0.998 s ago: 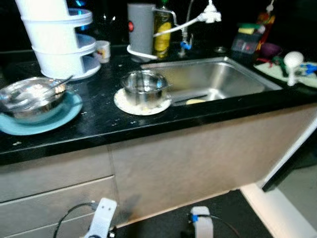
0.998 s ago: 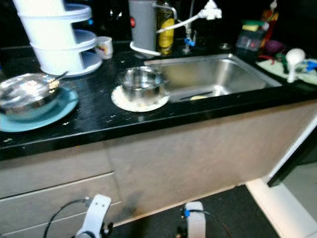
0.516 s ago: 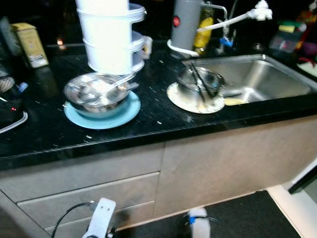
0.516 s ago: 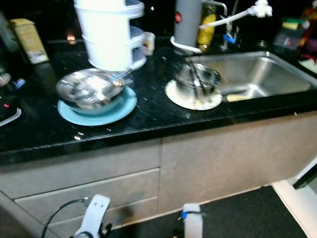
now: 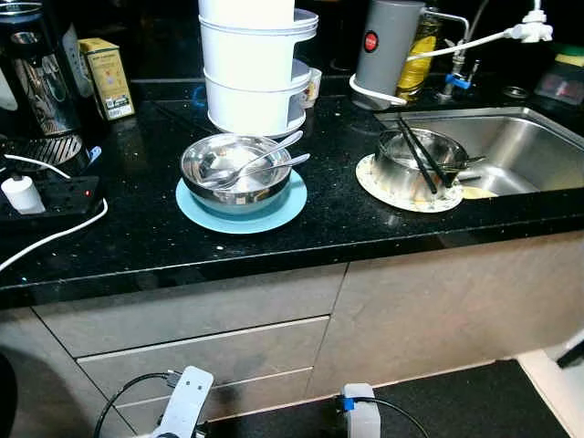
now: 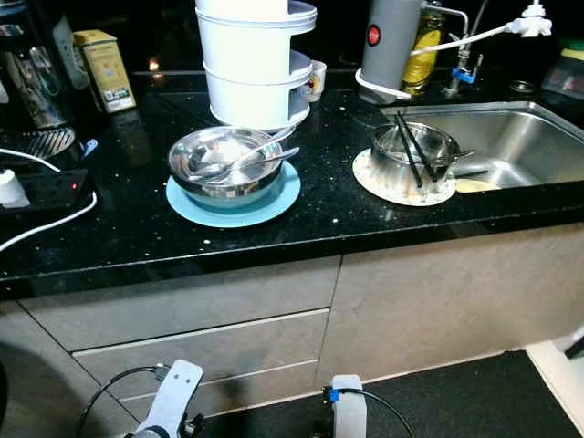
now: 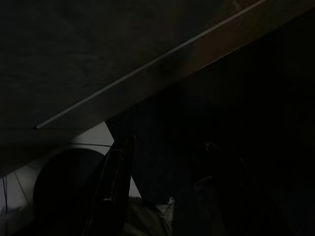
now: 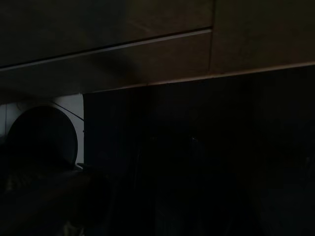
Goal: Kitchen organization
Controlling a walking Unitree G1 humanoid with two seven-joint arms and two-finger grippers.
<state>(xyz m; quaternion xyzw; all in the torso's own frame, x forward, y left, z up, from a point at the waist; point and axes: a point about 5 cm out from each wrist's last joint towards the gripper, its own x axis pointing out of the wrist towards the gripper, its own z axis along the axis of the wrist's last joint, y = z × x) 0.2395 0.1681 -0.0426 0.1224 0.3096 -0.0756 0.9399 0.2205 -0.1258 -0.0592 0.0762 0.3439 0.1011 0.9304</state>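
Black stone forms the table (image 5: 137, 246) across the middle of the frame. At centre you find a steel bowl (image 5: 239, 172) nested on a blue plate (image 5: 274, 208), with spoons (image 5: 265, 164) resting inside it; stacking them this way keeps the dirty items together for one lift. Right of centre, a second steel bowl (image 5: 420, 164) sits on a white plate (image 5: 383, 187) with chopsticks (image 5: 415, 155) leaning across it, just beside the sink (image 5: 520, 146), probably staged for washing. Behind the blue plate stands a white tiered container (image 5: 251, 68). At upper left, a coffee machine (image 5: 36, 82) and a power strip (image 5: 50, 196) stay well apart from the sink.

Both arms hang low at the bottom of the frame, in front of the drawers (image 5: 201, 360). The left hand (image 7: 162, 196) appears slightly spread in its dark wrist view. You cannot tell the state of the right hand.
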